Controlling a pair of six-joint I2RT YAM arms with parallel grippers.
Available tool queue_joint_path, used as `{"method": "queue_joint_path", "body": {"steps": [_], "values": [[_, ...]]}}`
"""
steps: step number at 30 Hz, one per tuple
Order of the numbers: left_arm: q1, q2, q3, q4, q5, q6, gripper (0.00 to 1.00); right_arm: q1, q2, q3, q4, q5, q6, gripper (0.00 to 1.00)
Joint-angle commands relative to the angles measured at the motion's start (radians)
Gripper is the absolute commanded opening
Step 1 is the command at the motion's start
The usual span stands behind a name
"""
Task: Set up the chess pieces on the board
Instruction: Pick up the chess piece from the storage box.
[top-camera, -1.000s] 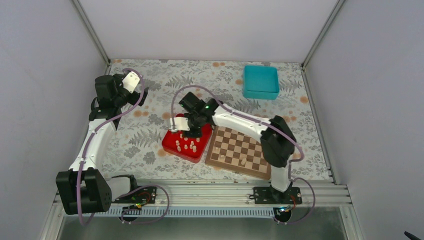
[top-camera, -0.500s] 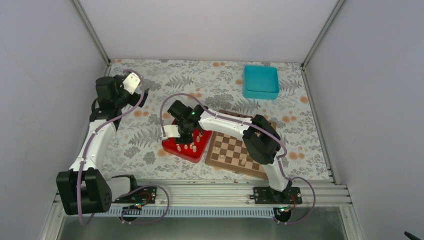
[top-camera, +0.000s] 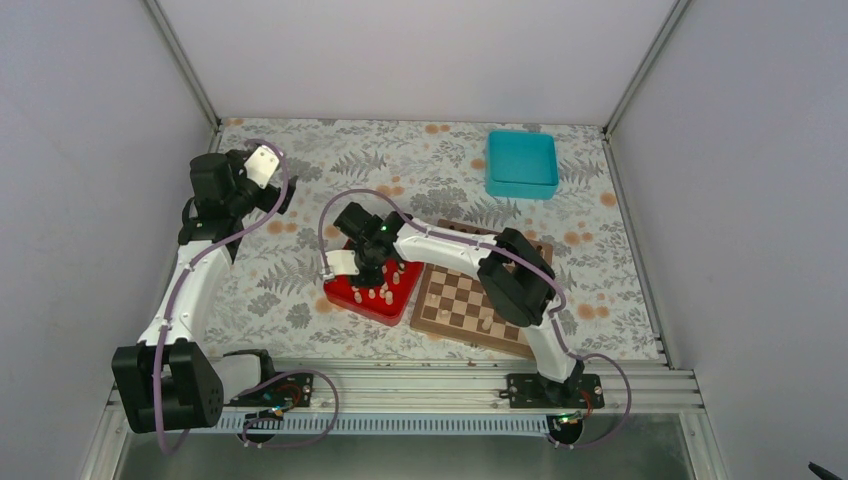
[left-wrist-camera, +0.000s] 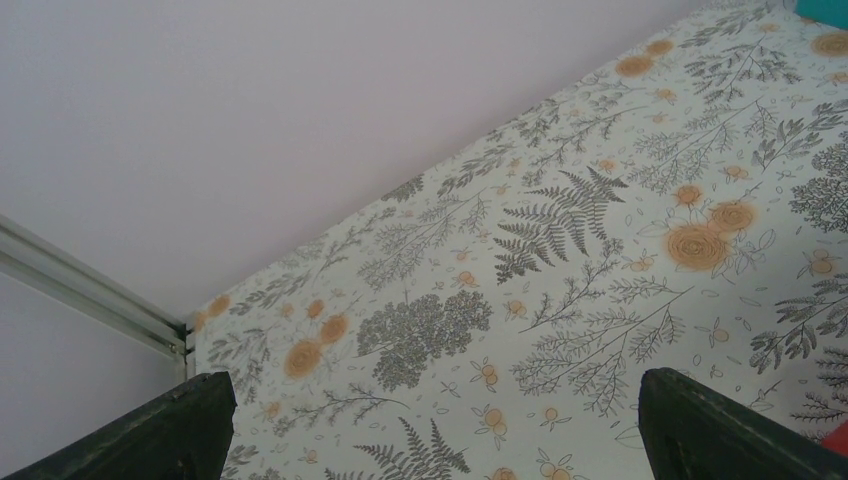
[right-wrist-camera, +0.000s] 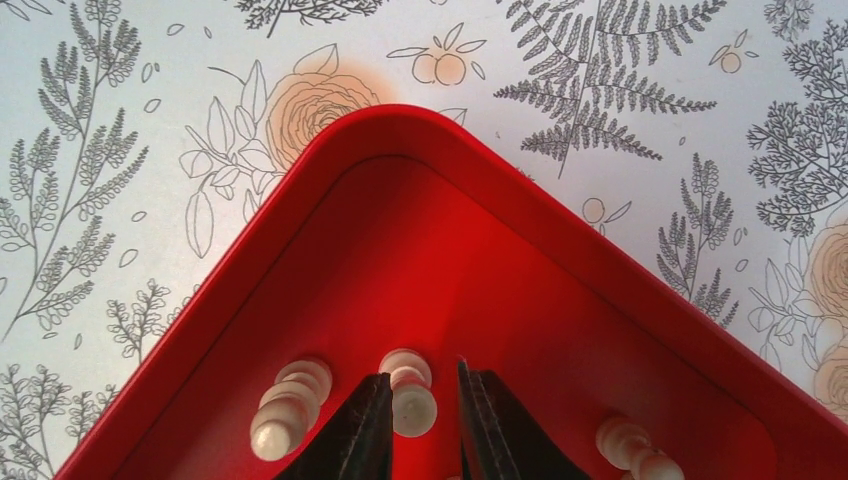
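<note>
1. Over the near-left corner of the red tray (right-wrist-camera: 300, 200), right claw (right-wrist-camera: 420, 385) is down with one pale chess piece (right-wrist-camera: 412, 405) between its fingers.
2. Jaws narrow, bracketing it. The left finger looks to be touching the piece, and a sliver of red shows on the other side, so I judge it not clamped yet.
3. Key relation: the piece sits off-centre in the gap, against the left finger, right at the fingertips. Its long axis runs roughly along the fingers in the wrist view; I can't tell whether it stands or lies.
4. Neighbours: one piece just beside the left finger (right-wrist-camera: 283, 412) and one well off to the right (right-wrist-camera: 632, 447). The left one is close enough to get nudged.
5. Count:
   - 3 pieces in the wrist view.
   - The top view shows a small cluster in the tray, too small to count.
   - At least one pale piece (top-camera: 487, 321) is on the board (top-camera: 450, 300), near its front edge.
   - 1 tray, 1 board, 1 teal box (top-camera: 521, 163), 2 arms.
6. The board lies just beside the tray on its right, so it's a short carry.
7. Left claw (left-wrist-camera: 432, 400) is spread wide, holds nothing, and hangs over bare bench (left-wrist-camera: 560, 260) at the far left, well apart. The right arm is clearly the nearer one.
</note>
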Motion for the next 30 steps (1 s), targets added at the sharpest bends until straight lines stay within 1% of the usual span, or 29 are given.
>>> {"method": "queue_joint_path", "body": {"steps": [1, 14, 30], "values": [[0.006, -0.018, -0.008, 0.023, 0.018, -0.013, 1.0, -0.002, 0.018, -0.001, 0.038, 0.015, 0.005, 0.19], [0.006, -0.017, -0.008, 0.019, 0.028, -0.012, 1.0, -0.009, 0.033, -0.01, 0.007, 0.007, -0.001, 0.21], [0.006, -0.01, -0.005, 0.017, 0.037, -0.011, 1.0, -0.028, 0.063, -0.023, 0.016, 0.022, -0.006, 0.22]]}}
